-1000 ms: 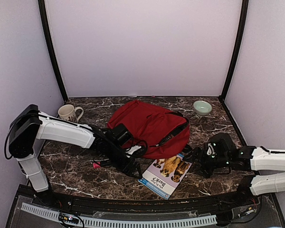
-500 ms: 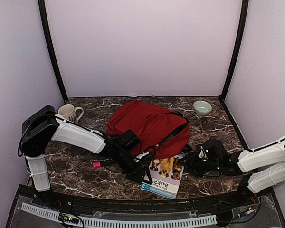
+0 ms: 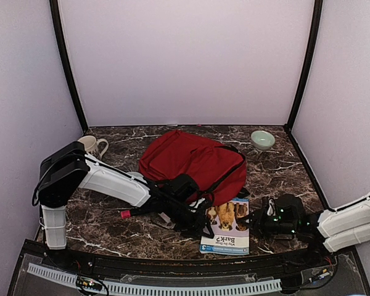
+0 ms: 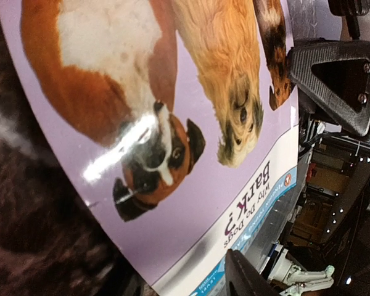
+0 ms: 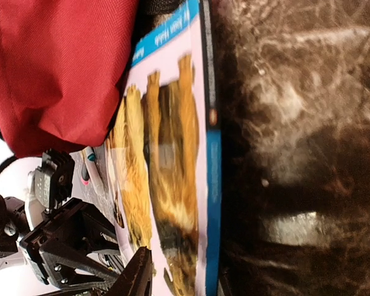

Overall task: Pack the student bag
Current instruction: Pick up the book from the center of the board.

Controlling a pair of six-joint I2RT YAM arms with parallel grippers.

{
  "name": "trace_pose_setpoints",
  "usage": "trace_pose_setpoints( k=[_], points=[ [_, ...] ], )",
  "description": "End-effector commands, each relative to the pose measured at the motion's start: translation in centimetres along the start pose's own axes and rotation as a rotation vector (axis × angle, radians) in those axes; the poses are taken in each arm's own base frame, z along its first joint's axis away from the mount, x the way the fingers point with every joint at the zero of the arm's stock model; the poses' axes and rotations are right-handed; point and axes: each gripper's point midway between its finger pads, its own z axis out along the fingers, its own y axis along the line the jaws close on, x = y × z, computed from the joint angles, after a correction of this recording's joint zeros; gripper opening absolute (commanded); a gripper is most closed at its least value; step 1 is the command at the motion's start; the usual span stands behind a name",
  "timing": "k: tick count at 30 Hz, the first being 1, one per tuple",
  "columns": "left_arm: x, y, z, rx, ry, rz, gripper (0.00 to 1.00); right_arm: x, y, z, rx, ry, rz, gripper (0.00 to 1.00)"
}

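Bag (image 3: 191, 163) on table (image 3: 277, 172), book (image 3: 227, 225) at its near edge. Left claw (image 3: 201, 217) and right claw (image 3: 254, 220) flank the book; both are partly open.

one student bag (image 3: 185, 157), book (image 3: 227, 233), mug (image 3: 94, 146), bowl (image 3: 262, 139), pen (image 3: 127, 213)

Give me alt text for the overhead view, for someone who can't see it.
The left gripper and right gripper flank a dog-cover book lying flat on a dark marble table, just in front of a dark-red backpack. A mug stands at the back left, a pale bowl at the back right.
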Motion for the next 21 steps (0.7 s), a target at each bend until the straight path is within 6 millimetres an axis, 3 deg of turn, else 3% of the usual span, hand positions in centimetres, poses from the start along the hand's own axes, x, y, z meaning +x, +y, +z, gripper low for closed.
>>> trace_pose_setpoints(
  k=[1,7,10,12,14,17,21],
  points=[
    [-2.4,-0.8,1.8,0.008,-0.124,-0.084,0.45,1.2,0.1,-0.6,-0.022,0.048,-0.030,0.33],
    [-3.3,-2.1,2.6,0.036,-0.181,-0.097,0.34,1.5,2.1,-1.7,-0.134,0.054,-0.067,0.32],
    [-3.6,-3.6,2.8,0.058,-0.189,-0.066,0.32,1.5,3.3,-2.4,-0.187,0.054,-0.073,0.23],
    [-3.7,-4.6,2.9,0.072,-0.189,-0.039,0.32,1.4,3.7,-2.8,-0.186,0.045,-0.078,0.11],
    [-3.6,-5.6,3.0,0.085,-0.188,-0.005,0.35,0.9,3.5,-3.3,-0.153,0.018,-0.083,0.00],
    [-2.6,-6.7,3.2,0.078,-0.174,0.049,0.42,0.0,2.4,-4.3,-0.064,-0.040,-0.076,0.00],
    [-0.6,-7.5,3.3,0.044,-0.151,0.119,0.49,-1.8,2.3,-7.1,-0.017,-0.154,-0.038,0.00]
  ],
)
